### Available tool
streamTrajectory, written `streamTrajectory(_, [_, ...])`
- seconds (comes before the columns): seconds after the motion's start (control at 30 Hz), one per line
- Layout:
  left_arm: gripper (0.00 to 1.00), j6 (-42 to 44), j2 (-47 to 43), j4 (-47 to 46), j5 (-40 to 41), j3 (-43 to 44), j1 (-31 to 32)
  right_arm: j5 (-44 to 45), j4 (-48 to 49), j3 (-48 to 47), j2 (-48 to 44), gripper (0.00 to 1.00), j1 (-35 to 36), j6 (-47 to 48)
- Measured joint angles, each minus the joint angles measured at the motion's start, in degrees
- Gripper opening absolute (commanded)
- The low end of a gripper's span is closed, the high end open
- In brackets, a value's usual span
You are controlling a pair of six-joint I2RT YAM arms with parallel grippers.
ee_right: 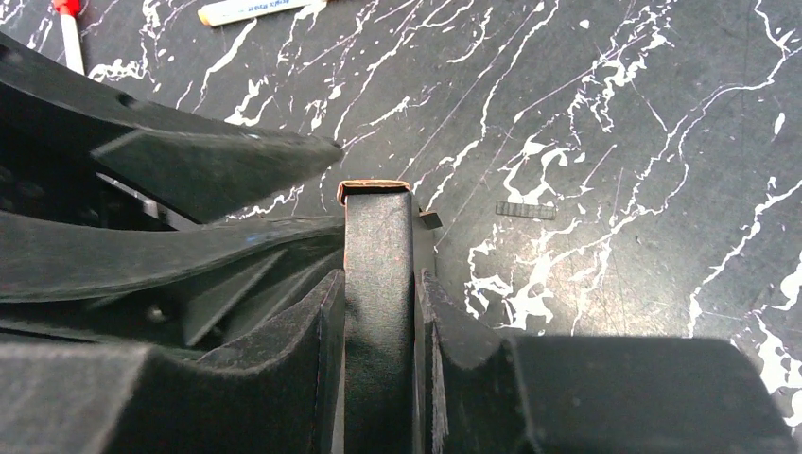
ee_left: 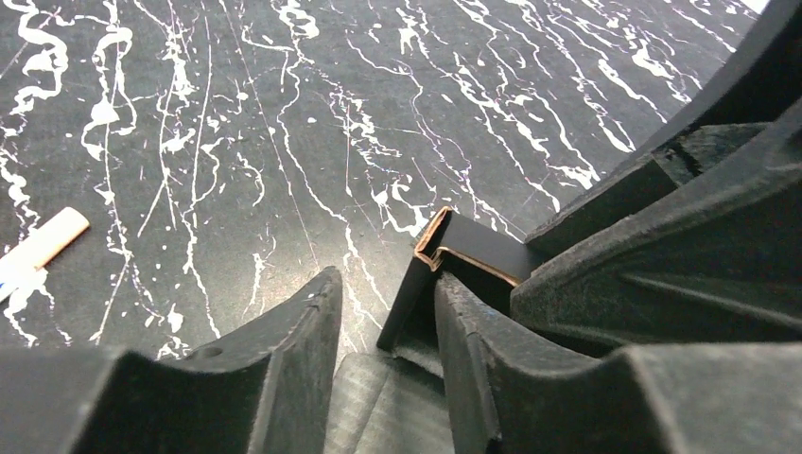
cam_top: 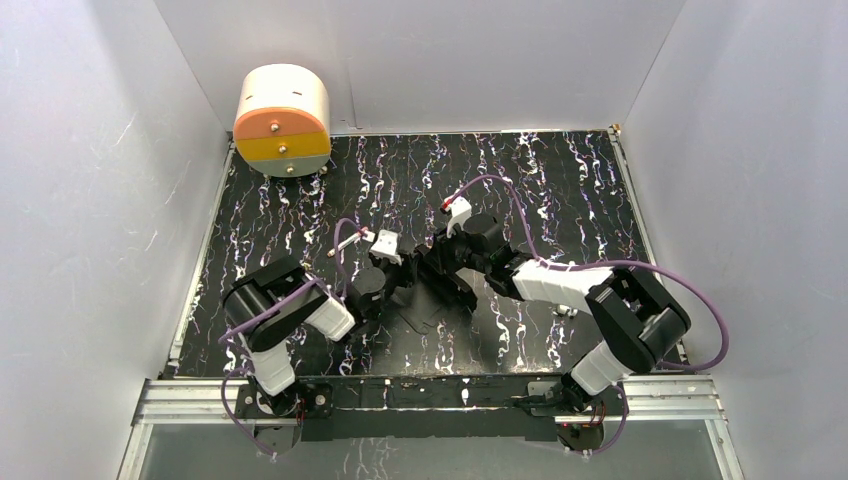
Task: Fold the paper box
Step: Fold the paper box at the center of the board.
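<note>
One wall of the paper box (ee_right: 378, 265) stands upright near the middle of the table (cam_top: 560, 180), pinched between the fingers of the right gripper (ee_right: 378, 284), while the left gripper (ee_left: 386, 284) has its jaws spread, one finger close against the card and the other clear of it. With only one side gripped, I judge the thin card could spring back along its crease or buckle if the left fingers shove it sideways. It is plain matte black, with a brown raw edge showing along a hooked fold at its top.
</note>
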State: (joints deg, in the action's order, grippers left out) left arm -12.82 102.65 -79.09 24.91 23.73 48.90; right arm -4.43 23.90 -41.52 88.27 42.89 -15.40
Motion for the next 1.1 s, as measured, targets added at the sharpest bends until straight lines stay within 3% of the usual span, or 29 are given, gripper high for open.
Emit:
streamTrajectory(0.27, [0.51, 4.7, -11.0, 4.9, -7.0, -5.8, -1.5, 0.4, -3.2, 0.1, -1.8, 0.30, 0.0, 1.9])
streamTrajectory(0.43, [0.54, 3.0, -14.9, 8.5, -15.4, -6.7, -7.1, 0.4, -4.1, 0.1, -2.2, 0.33, 0.0, 2.9])
streamTrajectory(0.6, [0.54, -3.3, -16.1, 10.9, -23.4, -6.6, -11.5, 0.2, -4.5, 0.0, -2.5, 0.41, 0.0, 4.0])
streamTrajectory(0.87, [0.54, -7.5, -15.1, 11.9, -29.4, -6.3, -12.4, -2.6, -4.7, -0.3, -5.0, 0.60, -1.0, 3.9])
streamTrajectory(1.1, [0.54, -8.2, -12.8, 12.3, -31.7, -5.1, -13.9, -4.6, -4.1, -2.2, -5.8, 0.61, -4.0, 1.9])
